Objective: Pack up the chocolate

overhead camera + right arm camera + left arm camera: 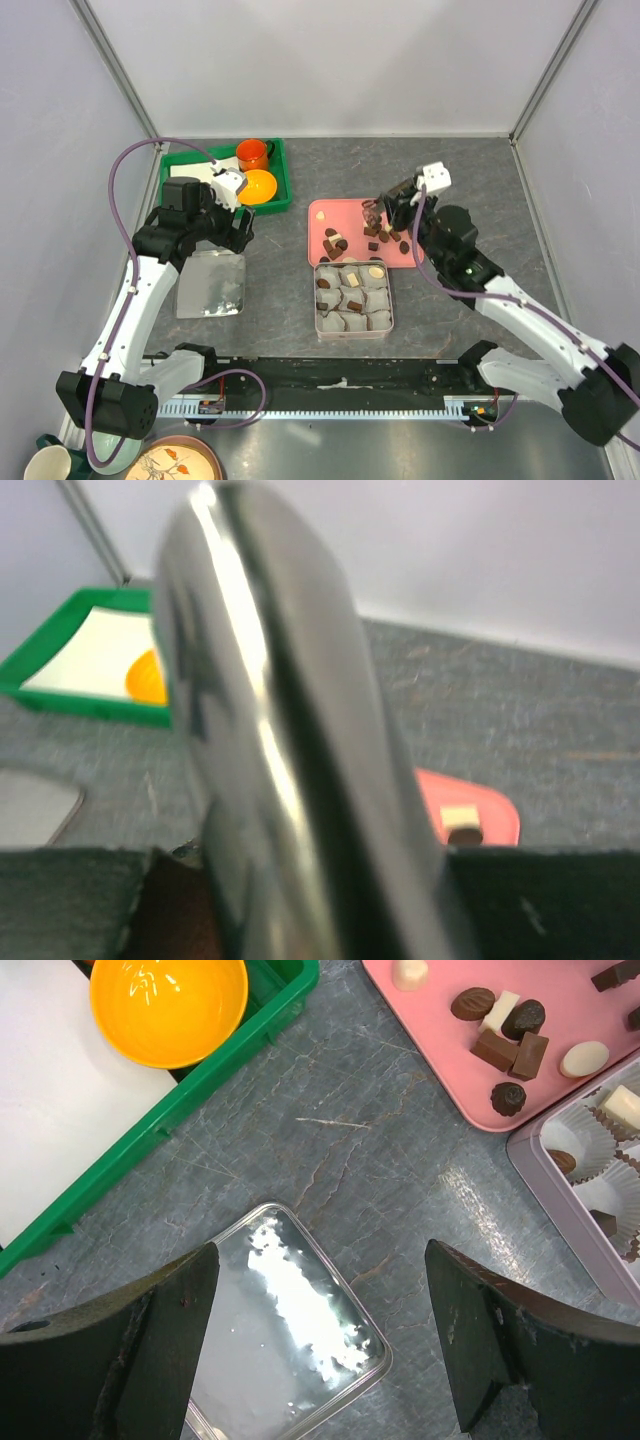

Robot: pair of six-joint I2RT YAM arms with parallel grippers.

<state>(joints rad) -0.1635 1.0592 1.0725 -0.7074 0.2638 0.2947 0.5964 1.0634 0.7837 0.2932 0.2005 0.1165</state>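
Observation:
Small dark and pale pieces of chocolate (375, 232) lie on a pink tray (322, 212); they also show in the left wrist view as chocolate (510, 1045) on the pink tray (440, 1050). A square tin (390, 300) lined with paper cups sits just in front of the tray, with a few pieces in its cups. My right gripper (392, 210) hovers over the tray. In the right wrist view the right gripper (300, 880) is shut on a shiny metal tool (260, 680) like tongs seen edge-on. My left gripper (320, 1250) is open above the silver tin lid (280, 1330), touching nothing.
A green tray (180, 160) at the back left holds an orange bowl (258, 187), an orange mug (252, 153) and a white sheet. The tin lid (210, 283) lies flat at the left. A cup (45, 465) and a plate (180, 462) sit below the table's near edge.

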